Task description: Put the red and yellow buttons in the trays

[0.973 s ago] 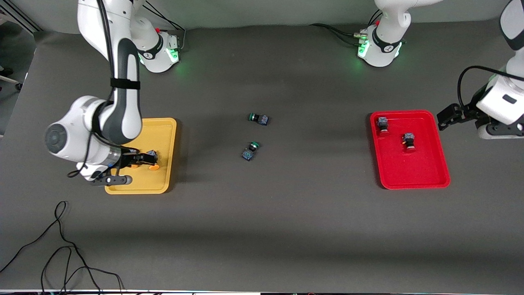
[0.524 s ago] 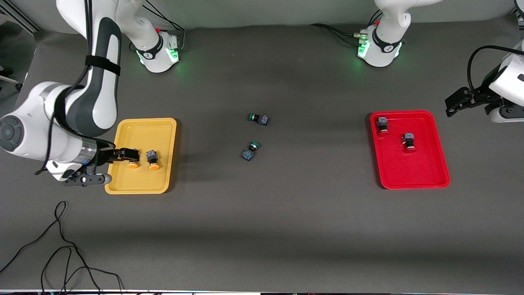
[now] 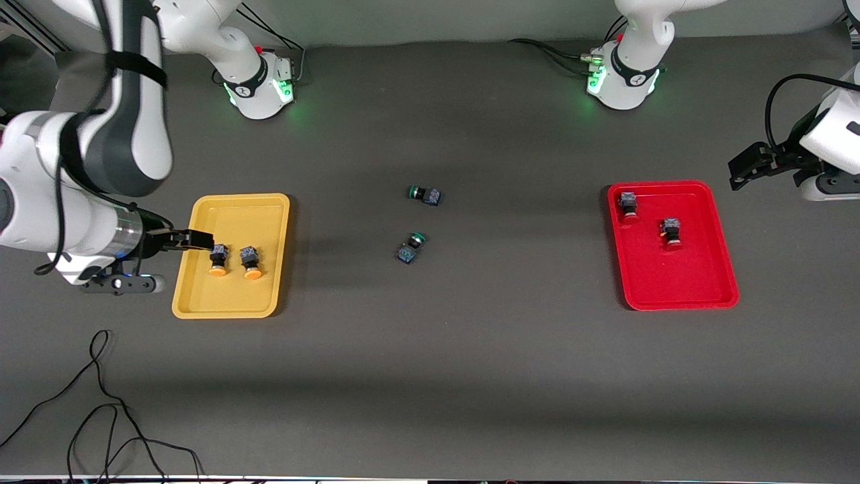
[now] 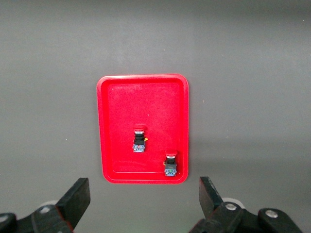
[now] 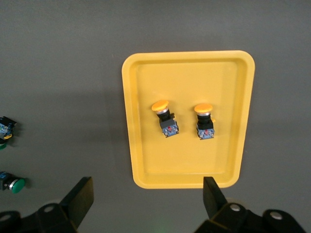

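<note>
A dark grey counter (image 3: 470,349) fills the front view, with the two arm bases along its top edge. At mid-left of that frame lies the yellow tray (image 3: 232,302); two yellow buttons (image 3: 218,259) (image 3: 250,261) sit in it side by side, caps toward the front camera. At mid-right lies the red tray (image 3: 678,296), holding two red buttons (image 3: 629,203) (image 3: 670,231) in its upper half, apart from each other. Two green buttons (image 3: 424,195) (image 3: 410,247) lie on the bare counter at frame centre, between the trays. The right end effector (image 3: 195,238), fingers spread wide and holding nothing, hovers over the yellow tray's edge at the right arm's end. The left end effector (image 3: 746,168), also wide open and empty, hangs at the frame's right edge, just above the red tray's upper right corner.
</note>
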### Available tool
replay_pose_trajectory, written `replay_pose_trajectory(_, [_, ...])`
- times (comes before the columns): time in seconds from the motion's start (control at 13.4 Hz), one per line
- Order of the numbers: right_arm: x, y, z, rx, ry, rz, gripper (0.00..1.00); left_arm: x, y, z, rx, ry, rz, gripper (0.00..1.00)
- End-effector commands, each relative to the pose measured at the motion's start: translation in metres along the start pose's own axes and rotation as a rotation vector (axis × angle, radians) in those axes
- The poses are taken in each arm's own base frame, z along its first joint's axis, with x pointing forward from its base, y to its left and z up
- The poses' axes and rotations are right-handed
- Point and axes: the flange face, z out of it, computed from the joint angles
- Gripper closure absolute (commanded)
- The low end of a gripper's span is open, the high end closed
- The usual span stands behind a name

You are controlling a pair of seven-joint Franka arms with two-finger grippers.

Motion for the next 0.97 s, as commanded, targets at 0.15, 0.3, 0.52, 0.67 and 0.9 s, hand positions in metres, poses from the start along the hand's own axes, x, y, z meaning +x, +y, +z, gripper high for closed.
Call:
replay_pose_trajectory(0.15, [-0.042,0.03,-0.046,0.047,0.05,0.017,0.0,0.002,0.002,-0.005,-0.012,-0.012,0.002,0.0])
replay_pose_trajectory(0.3, [-0.055,0.041,-0.063,0.036,0.078,0.02,0.0,0.002,0.002,-0.005,-0.011,-0.013,0.002,0.0])
replay_pose_trajectory(0.52, [-0.068,0.053,-0.085,0.035,0.112,0.037,0.0,0.002,0.002,-0.005,-0.011,-0.015,0.002,0.0])
replay_pose_trajectory(0.67, [-0.07,0.058,-0.099,0.03,0.137,0.044,0.0,0.002,0.002,-0.005,-0.011,-0.015,0.002,0.0])
replay_pose_trajectory(0.9, [-0.073,0.06,-0.109,0.0,0.129,0.039,0.0,0.001,0.001,-0.004,-0.011,-0.021,0.001,0.0])
